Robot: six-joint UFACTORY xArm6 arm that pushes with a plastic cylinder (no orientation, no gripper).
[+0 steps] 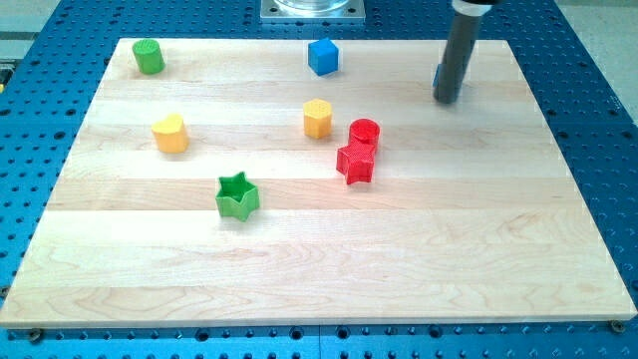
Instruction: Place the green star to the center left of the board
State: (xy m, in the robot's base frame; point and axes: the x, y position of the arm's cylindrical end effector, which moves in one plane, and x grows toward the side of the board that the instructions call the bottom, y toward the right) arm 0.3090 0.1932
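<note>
The green star [237,194] lies on the wooden board [319,269], left of the middle and a little below it. My tip [448,100] stands at the view's upper right, far to the right of and above the star. A small blue block [439,77] shows just behind the rod, mostly hidden by it. The tip touches no other block.
A green cylinder [149,57] sits at the top left corner. A yellow heart-like block [170,133] lies above-left of the star. A blue cube [323,57] is at top centre. A yellow hexagon [317,118], red cylinder [364,133] and red star [356,164] cluster near the middle.
</note>
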